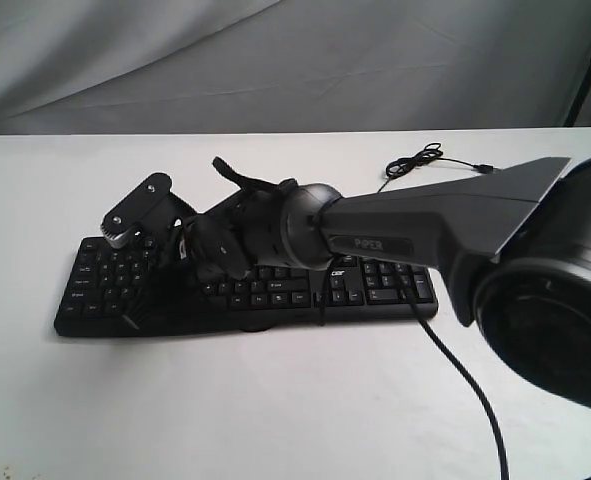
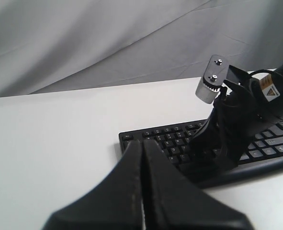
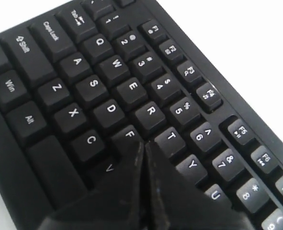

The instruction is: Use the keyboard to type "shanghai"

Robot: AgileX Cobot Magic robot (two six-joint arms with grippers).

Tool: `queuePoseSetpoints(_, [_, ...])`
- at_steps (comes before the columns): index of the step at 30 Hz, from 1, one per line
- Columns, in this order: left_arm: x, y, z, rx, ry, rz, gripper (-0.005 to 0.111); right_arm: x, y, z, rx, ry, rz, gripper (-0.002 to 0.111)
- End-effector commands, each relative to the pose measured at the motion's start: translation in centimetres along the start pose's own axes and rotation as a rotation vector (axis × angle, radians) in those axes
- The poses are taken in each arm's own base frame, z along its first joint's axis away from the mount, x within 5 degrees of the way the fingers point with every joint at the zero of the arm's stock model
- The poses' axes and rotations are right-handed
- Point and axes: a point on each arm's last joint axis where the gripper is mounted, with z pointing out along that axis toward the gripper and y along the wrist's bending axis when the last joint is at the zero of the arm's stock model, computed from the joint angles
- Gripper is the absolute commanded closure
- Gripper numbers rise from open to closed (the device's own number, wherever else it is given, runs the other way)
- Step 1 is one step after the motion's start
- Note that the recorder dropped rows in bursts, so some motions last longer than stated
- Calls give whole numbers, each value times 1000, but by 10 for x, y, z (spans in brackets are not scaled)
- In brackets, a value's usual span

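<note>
The long black keyboard (image 1: 375,290) lies across the white table, number pad to the right. My right arm reaches in from the right and its gripper (image 1: 200,265) hangs over the left letter keys. In the right wrist view this gripper (image 3: 143,143) is shut with nothing in it. Its tip sits between the F key (image 3: 130,132) and the T key (image 3: 172,136), covering the key below them. I cannot tell whether it touches. My left gripper (image 2: 142,142) is shut and empty, held off the Esc end of the keyboard (image 2: 155,139). It does not show in the exterior view.
The keyboard's thin USB cable (image 1: 415,160) lies coiled on the table behind it. A black cable (image 1: 455,370) trails from the right arm toward the front edge. Grey cloth (image 1: 275,60) hangs behind the table. A dark pole (image 1: 590,60) stands at the far right.
</note>
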Motion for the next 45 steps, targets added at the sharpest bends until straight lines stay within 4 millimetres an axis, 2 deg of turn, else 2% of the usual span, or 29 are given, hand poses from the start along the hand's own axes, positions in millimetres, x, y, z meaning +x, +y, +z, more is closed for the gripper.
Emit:
queuePoseSetpoints(1, [1,0,0,4,-4,-1,107,-1,-2,2,5,-15,-7,108])
queuePoseSetpoints(7, [1,0,0,4,-4,-1,107,-1,-2,2,5,-17,-7,108])
queuePoseSetpoints(15, [1,0,0,4,-4,-1,107,-10,-8,-14,14,-7,-20,108])
queuePoseSetpoints(24, [1,0,0,4,-4,-1,107,10,-15,-25,31,-28,4,108])
queuePoseSetpoints(36, [1,0,0,4,-4,-1,107,6,-13,-25,36,-74,11,108])
queuePoseSetpoints(45, [1,0,0,4,-4,-1,107,14,-12,-14,34,-66,15,108])
